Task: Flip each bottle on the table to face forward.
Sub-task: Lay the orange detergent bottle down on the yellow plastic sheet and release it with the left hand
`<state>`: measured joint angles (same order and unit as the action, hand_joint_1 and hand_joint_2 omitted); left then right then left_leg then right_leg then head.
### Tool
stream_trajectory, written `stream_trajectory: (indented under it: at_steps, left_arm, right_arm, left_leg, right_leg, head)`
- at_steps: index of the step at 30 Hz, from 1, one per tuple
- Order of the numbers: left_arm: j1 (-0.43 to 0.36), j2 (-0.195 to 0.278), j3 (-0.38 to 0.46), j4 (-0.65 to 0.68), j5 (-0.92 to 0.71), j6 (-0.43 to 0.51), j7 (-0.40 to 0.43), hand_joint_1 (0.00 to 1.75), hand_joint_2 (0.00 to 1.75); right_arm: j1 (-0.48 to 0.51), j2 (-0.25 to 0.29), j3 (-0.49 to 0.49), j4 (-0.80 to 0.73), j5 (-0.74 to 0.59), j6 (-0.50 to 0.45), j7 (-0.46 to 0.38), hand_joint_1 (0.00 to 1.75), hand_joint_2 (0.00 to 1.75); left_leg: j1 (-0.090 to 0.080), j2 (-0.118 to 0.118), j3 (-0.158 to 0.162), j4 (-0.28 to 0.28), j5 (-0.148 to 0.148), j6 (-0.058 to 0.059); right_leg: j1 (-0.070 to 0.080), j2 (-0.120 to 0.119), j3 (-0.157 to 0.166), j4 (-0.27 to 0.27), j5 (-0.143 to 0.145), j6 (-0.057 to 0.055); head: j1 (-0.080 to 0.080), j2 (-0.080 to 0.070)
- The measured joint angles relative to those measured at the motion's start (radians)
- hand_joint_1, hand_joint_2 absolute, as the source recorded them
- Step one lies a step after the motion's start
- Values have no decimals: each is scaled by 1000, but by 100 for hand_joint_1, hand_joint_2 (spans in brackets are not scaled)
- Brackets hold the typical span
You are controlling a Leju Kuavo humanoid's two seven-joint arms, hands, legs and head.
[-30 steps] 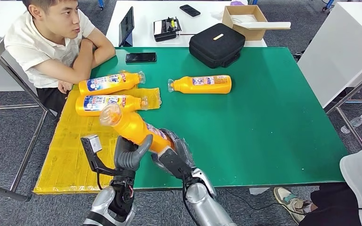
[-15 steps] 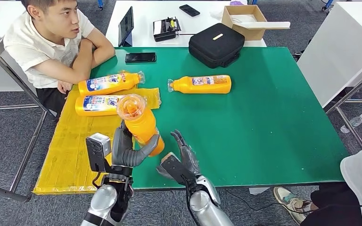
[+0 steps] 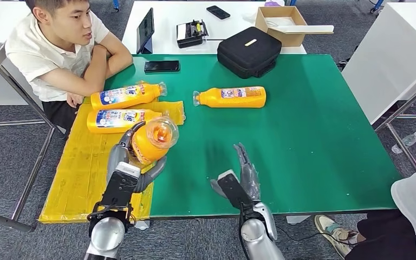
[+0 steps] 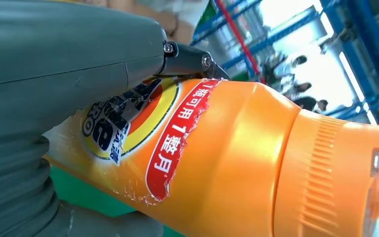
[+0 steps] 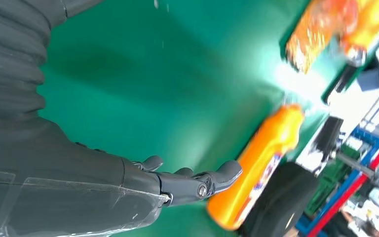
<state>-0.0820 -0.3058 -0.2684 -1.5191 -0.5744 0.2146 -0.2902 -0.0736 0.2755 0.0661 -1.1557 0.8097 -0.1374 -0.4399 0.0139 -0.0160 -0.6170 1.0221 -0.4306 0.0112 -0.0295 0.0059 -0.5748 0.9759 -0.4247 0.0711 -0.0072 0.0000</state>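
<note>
My left hand [image 3: 127, 162] grips an orange bottle [image 3: 150, 141] lifted above the yellow mat [image 3: 81, 173], its clear cap end tipped up toward my head camera. In the left wrist view the same bottle [image 4: 237, 158] shows its red and yellow label beside my thumb [image 4: 69, 59]. My right hand [image 3: 242, 179] hovers open over the green table [image 3: 314, 141], fingers straight, holding nothing. Two more orange bottles [image 3: 127, 95] [image 3: 120, 119] lie on the mat with blue labels up. Another orange bottle [image 3: 230, 97] lies on the green surface, also seen as the bottle [image 5: 256, 168] in the right wrist view.
A person [image 3: 59, 49] sits at the table's far left corner, arms resting on it. A black phone [image 3: 161, 66] and a black case [image 3: 249, 51] lie at the table's far edge. A white table behind holds a tablet [image 3: 145, 30] and a cardboard box [image 3: 281, 24].
My right hand has let go of the bottle and drawn away to the right. My left hand now holds the bottle alone and has turned it, cap toward the camera, over the mat.
</note>
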Motion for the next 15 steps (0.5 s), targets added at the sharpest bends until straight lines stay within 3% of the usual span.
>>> stream_trajectory:
  at_steps: [5,10,15]
  left_arm:
    - [-7,0,15,3,-353,129,41,175,175]
    - [-42,6,21,76,-737,150,158,175,175]
    - [-87,17,32,209,-895,176,215,175,175]
  right_arm:
    - [1,2,-30,-17,13,21,-12,0,175]
    - [-17,2,-34,-4,9,14,-35,0,175]
    - [-40,1,-34,23,-3,11,-54,0,175]
  left_leg:
    - [0,0,0,0,0,0]
    - [0,0,0,0,0,0]
    - [0,0,0,0,0,0]
  right_leg:
    - [0,0,0,0,0,0]
    - [0,0,0,0,0,0]
    - [0,0,0,0,0,0]
  head:
    - [0,0]
    - [0,0]
    - [0,0]
